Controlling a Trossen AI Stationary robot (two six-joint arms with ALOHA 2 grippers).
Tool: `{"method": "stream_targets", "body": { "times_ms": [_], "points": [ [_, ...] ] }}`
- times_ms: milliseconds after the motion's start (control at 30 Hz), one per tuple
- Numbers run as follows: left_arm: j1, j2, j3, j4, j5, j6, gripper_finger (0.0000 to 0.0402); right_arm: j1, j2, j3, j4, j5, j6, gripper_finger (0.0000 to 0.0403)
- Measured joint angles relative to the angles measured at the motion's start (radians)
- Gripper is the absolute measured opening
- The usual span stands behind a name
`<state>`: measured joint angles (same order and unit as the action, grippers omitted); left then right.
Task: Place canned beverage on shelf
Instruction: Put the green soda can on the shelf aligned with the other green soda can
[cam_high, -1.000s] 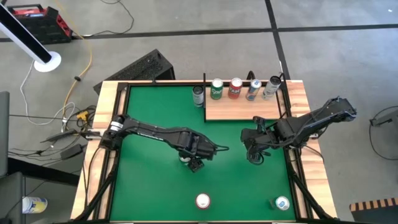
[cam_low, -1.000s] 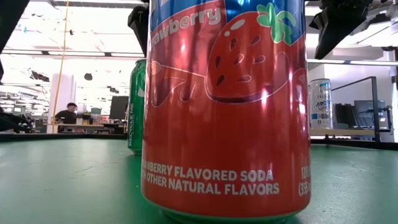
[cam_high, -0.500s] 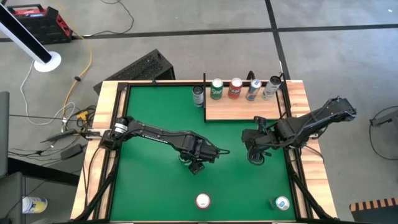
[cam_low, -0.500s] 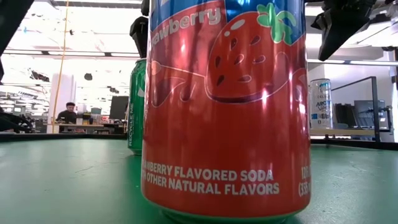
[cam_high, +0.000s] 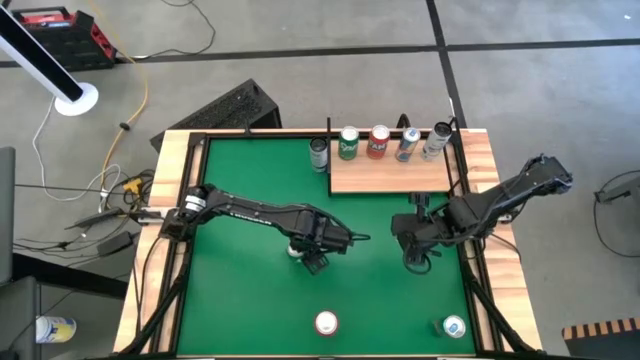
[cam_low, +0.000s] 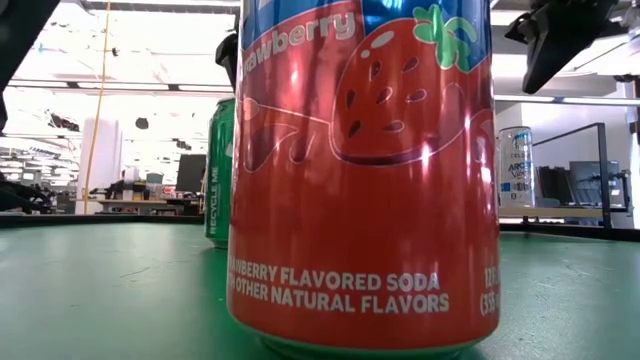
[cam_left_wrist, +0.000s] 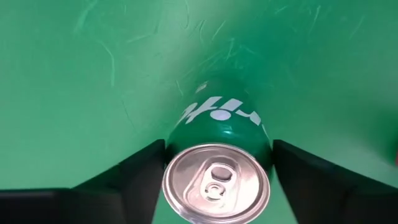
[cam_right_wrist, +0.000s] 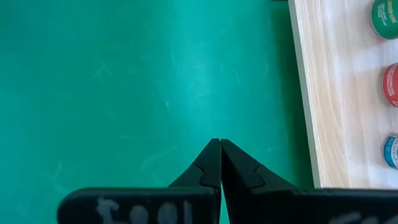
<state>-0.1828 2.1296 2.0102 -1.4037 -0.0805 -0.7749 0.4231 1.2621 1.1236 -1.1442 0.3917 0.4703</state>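
High view: the left gripper (cam_high: 305, 255) hangs over the middle of the green felt table (cam_high: 240, 300), well short of the flat light-brown wooden shelf (cam_high: 390, 175) at the table's far right. In the left wrist view its jaws stand on either side of an upright green aluminium can with a silver pull-tab lid (cam_left_wrist: 217, 173); each dark finger (cam_left_wrist: 146, 174) is just beside the can wall, and I cannot tell whether they touch it. Nearer the front edge than the shelf stands a red strawberry soda can (cam_high: 326, 323), filling the low view. Four cans stand in a row along the shelf's far edge (cam_high: 390, 143), with a dark can (cam_high: 319, 153) on the felt just beside the shelf's left end. The right gripper (cam_high: 412, 258) hovers over the felt just in front of the shelf, jaws pressed together on nothing. A pale can (cam_high: 454, 326) stands by the front right corner.
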Motion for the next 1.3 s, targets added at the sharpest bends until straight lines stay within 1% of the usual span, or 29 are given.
{"method": "stream_targets", "body": {
  "times_ms": [100, 200, 333, 533, 600, 667, 733, 800, 967, 1100, 1200, 1300],
  "points": [
    [0.014, -0.002, 0.002, -0.002, 0.007, 0.035, 0.0223, 0.016, 0.0, 0.0, 0.0, 0.002, 0.011, 0.0027],
    [0.036, -0.004, 0.003, 0.013, 0.023, 0.081, 0.0186, 0.032, 0.0, 0.0, 0.0, 0.003, 0.026, 0.0027],
    [0.063, 0.0, 0.009, 0.03, 0.024, 0.142, 0.0156, 0.049, 0.0, 0.0, 0.0, 0.003, 0.039, 0.0026],
    [0.1, 0.0, 0.011, 0.083, 0.058, 0.222, 0.01, 0.065, 0.0, 0.0, -0.001, 0.011, 0.061, 0.0025],
    [0.109, 0.0, 0.011, 0.104, 0.058, 0.259, 0.0089, 0.067, 0.0, 0.0, -0.001, 0.011, 0.061, 0.0026],
    [0.116, 0.0, 0.017, 0.103, 0.058, 0.286, 0.0086, 0.066, 0.0, 0.0, -0.001, 0.012, 0.061, 0.0026],
    [0.122, 0.0, 0.036, 0.101, 0.058, 0.319, 0.0095, 0.066, 0.0, 0.0, -0.001, 0.012, 0.061, 0.0026],
    [0.124, -0.002, 0.052, 0.093, 0.058, 0.334, 0.0112, 0.066, 0.0, 0.0, -0.001, 0.013, 0.062, 0.0026],
    [0.124, -0.001, 0.122, 0.035, 0.021, 0.33, 0.0179, 0.066, 0.0, 0.0, 0.0, 0.014, 0.057, 0.0026],
    [0.106, -0.002, 0.163, -0.078, -0.003, 0.241, 0.0238, 0.066, 0.0, 0.0, -0.002, 0.014, 0.056, 0.0026],
    [0.065, -0.01, 0.165, -0.163, -0.043, 0.157, 0.0279, 0.066, 0.0, 0.0, -0.011, 0.014, 0.053, 0.0026],
    [0.02, -0.025, 0.145, -0.164, -0.035, 0.07, 0.0314, 0.066, 0.0, 0.0, -0.03, 0.014, 0.031, 0.0026]
  ]
}}
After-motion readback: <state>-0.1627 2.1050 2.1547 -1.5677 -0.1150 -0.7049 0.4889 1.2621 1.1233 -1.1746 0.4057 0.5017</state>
